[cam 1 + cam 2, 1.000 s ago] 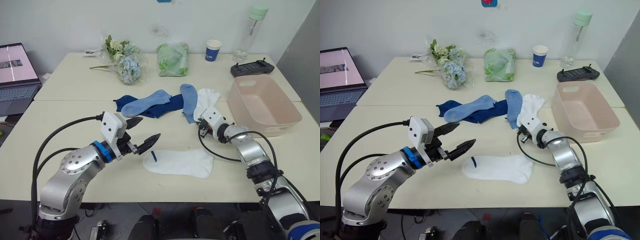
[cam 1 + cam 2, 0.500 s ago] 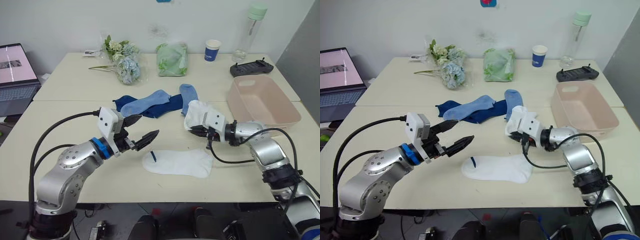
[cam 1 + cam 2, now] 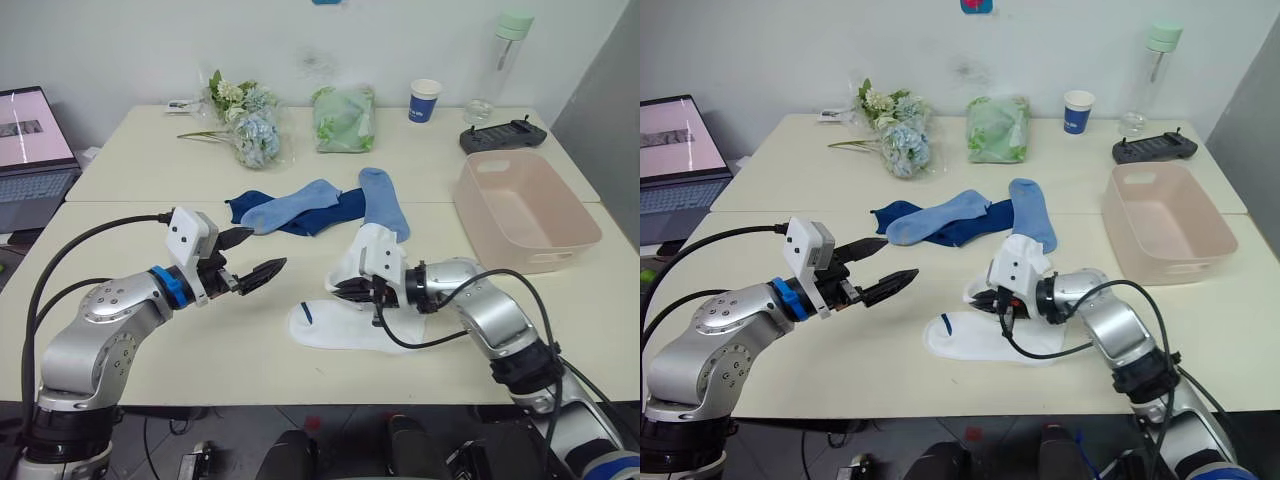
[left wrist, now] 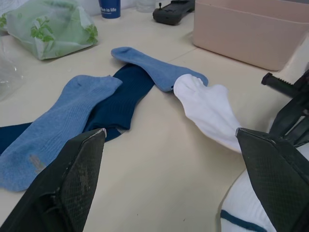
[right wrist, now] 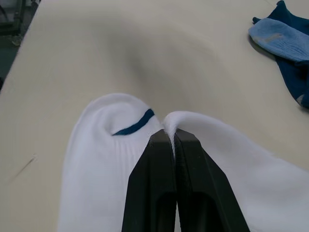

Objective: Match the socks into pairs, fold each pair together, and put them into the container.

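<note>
My right claw (image 5: 169,137) is pinched on the second soft white ankle sock (image 3: 372,248), holding it over its mate (image 3: 345,328) flat on the desk (image 3: 130,215). Cuffs should line up before I drop it. Left claw (image 3: 258,262) hangs open.

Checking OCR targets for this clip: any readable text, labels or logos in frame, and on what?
Blue paper cup: white print, looks like "life is life"; partly cut off, not certain.
Laptop screen: content too small to read.
Black controller: no legible marking.
Socks, pink tub, bottle: no text seen.
</note>
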Robot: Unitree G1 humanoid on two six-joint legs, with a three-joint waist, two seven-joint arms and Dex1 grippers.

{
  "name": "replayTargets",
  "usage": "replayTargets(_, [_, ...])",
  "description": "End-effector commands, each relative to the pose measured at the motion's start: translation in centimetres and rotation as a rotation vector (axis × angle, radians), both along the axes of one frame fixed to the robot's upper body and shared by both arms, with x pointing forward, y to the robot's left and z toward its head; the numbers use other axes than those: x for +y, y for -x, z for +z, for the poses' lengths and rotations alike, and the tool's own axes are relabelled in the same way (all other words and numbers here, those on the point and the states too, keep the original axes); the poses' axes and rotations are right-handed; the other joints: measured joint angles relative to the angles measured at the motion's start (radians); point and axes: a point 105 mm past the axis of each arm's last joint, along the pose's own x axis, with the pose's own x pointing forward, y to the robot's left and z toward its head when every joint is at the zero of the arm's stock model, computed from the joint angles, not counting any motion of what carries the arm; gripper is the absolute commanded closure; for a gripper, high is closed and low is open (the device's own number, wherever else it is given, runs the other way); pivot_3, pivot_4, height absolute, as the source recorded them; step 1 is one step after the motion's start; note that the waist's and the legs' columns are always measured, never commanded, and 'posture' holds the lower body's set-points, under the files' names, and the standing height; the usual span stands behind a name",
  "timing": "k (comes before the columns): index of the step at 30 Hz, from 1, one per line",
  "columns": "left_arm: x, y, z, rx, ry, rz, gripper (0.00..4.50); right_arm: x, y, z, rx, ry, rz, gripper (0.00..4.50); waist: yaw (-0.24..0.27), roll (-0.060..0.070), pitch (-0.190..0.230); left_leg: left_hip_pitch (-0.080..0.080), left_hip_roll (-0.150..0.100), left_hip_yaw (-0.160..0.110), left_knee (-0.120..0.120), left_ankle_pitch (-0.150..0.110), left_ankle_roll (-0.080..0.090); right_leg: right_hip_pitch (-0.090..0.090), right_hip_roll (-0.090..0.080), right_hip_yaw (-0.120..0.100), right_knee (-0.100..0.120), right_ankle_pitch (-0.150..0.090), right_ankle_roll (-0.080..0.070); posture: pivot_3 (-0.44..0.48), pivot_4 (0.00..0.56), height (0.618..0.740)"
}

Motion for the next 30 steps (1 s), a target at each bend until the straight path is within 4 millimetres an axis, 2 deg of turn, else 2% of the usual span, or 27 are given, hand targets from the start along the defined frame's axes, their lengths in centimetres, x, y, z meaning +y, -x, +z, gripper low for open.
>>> replayTargets(1, [0.1, 0.3, 0.9, -0.041, -0.017, -0.004, 0.00, 0.4, 0.4, 0.8, -0.018, -0.010, 0.048, 3.77, 0.004, 0.000, 0.000, 0.000, 0.000, 0.000, 0.000, 0.000, 0.000, 0.000, 0.000, 0.000, 0.000, 0.000, 0.000, 0.000, 0.150, 0.740])
replayTargets(5, [0.1, 0.5, 0.6, -0.031, -0.021, -0.004, 0.00, 0.0, 0.7, 0.7, -0.027, 0.001, 0.057, 2.45, 0.003, 0.000, 0.000, -0.001, 0.000, 0.000, 0.000, 0.000, 0.000, 0.000, 0.000, 0.000, 0.000, 0.000, 0.000, 0.000, 0.150, 0.740])
replayTargets(6, [0.1, 0.5, 0.6, -0.031, -0.022, -0.006, 0.00, 0.0, 0.8, 0.6, -0.018, 0.002, 0.059, 1.99, 0.002, 0.000, 0.000, 0.000, 0.000, 0.000, 0.000, 0.000, 0.000, 0.000, 0.000, 0.000, 0.000, 0.000, 0.000, 0.000, 0.150, 0.740])
replayTargets(8, [0.1, 0.3, 0.6, -0.033, -0.027, -0.007, 0.00, 0.0, 0.8, 0.4, -0.016, 0.005, 0.062, 1.41, 0.002, 0.000, 0.000, 0.000, 0.000, -0.001, 0.000, 0.000, 0.000, 0.000, 0.000, -0.001, 0.000, 0.000, 0.000, 0.000, 0.150, 0.740])
replayTargets(14, [-0.7, -0.1, 0.9, -0.025, -0.030, -0.045, 0.00, -0.1, 0.6, -0.1, -0.032, 0.018, 0.045, 1.41, 0.000, 0.000, 0.000, 0.000, 0.000, 0.000, 0.000, 0.000, 0.000, 0.000, 0.000, -0.001, 0.001, 0.000, 0.000, 0.000, 0.150, 0.740])
replayTargets(16, [-0.9, 0.3, 0.4, -0.001, -0.047, -0.074, 0.00, -1.1, -0.2, 0.2, -0.048, 0.019, 0.003, 1.41, 0.000, 0.000, 0.000, 0.000, 0.000, 0.000, 0.000, 0.000, 0.000, 0.000, 0.000, 0.000, 0.000, 0.000, 0.000, 0.000, 0.150, 0.740])
replayTargets(19, [-0.9, -0.2, -0.1, -0.024, -0.065, -0.043, 0.00, -2.4, -0.9, 0.9, -0.058, 0.006, -0.022, 1.41, 0.001, 0.000, 0.000, 0.000, 0.000, 0.000, 0.000, 0.000, 0.000, 0.000, 0.000, 0.000, 0.000, 0.000, 0.000, 0.000, 0.150, 0.740])
replayTargets(25, [-1.0, -1.0, -0.5, -0.036, -0.086, -0.030, 0.00, -0.9, 0.0, 0.0, -0.033, 0.015, 0.042, 1.41, -0.003, 0.000, 0.000, 0.000, 0.000, 0.000, 0.000, 0.000, 0.000, 0.000, 0.000, 0.000, 0.001, 0.000, 0.000, 0.000, 0.150, 0.740])
replayTargets(30, [-1.7, 0.1, 0.2, -0.019, -0.036, -0.108, 0.00, 0.5, 0.9, -1.4, 0.007, 0.058, 0.117, 1.41, -0.001, 0.000, 0.000, 0.000, 0.000, 0.000, 0.000, 0.000, 0.000, 0.000, 0.000, 0.000, 0.001, 0.000, 0.000, 0.000, 0.150, 0.740])
